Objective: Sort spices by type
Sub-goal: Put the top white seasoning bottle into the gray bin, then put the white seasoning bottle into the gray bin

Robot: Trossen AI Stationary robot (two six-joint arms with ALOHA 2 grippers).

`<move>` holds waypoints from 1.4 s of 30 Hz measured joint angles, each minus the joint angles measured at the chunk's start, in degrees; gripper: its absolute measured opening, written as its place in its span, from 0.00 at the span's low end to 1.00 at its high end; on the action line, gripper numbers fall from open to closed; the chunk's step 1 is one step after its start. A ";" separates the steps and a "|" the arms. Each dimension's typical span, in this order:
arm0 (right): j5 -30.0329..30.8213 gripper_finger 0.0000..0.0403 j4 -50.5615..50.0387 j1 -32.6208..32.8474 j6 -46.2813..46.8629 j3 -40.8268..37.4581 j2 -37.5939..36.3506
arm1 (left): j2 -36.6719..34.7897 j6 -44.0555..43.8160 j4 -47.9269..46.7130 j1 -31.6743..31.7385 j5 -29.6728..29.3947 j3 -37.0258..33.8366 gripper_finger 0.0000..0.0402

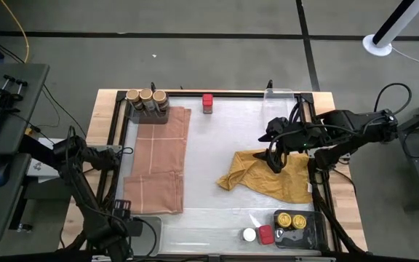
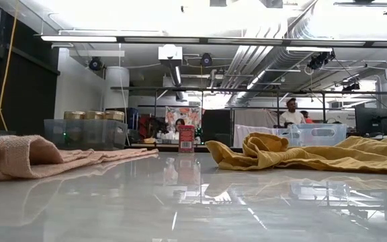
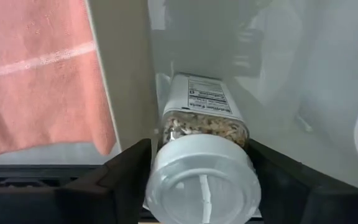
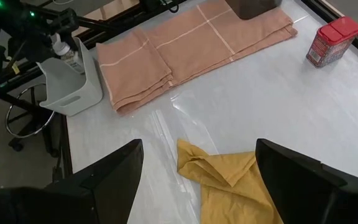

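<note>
My left gripper [image 3: 201,205] is at the table's near left corner, over a clear tray [image 1: 151,231], opening around a white-lidded jar of flakes [image 3: 204,143]; the jar also shows in the right wrist view [image 4: 61,48]. My right gripper [image 4: 197,186] is open and empty above the mustard-yellow cloth [image 1: 268,178]. Three tan-lidded jars [image 1: 145,97] stand in a clear tray at the far left. A red jar [image 1: 207,102] stands on the table at the far edge. Two gold-lidded jars [image 1: 291,219], a red-lidded jar [image 1: 265,234] and a white-lidded jar [image 1: 249,233] are at the near right. My left gripper is opening, with the white-lidded jar between its two fingers [image 3: 123,180], by the sides just under the lid [image 3: 166,134]. The fingers come from above and lie along the jar, whose lid [image 3: 201,186] faces the wrist. The jar's bottom points down into the tray.
A folded pink cloth [image 1: 158,160] lies on the left half of the table. A dark tray [image 1: 297,231] at the near right holds the gold-lidded jars. A raised frame [image 1: 217,93] runs round the white work surface, which is bare in the middle [image 1: 209,153].
</note>
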 joint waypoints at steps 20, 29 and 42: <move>-1.60 0.76 -0.07 -0.02 -1.39 0.00 0.00 | -0.52 12.95 -17.69 6.41 -6.69 19.28 0.61; -10.77 0.68 6.48 5.39 -3.30 0.02 5.62 | -0.52 18.91 -16.95 20.06 -30.04 29.52 0.61; -20.98 0.05 8.97 21.16 0.00 0.02 22.44 | -0.51 34.27 18.22 31.53 -37.08 25.22 0.05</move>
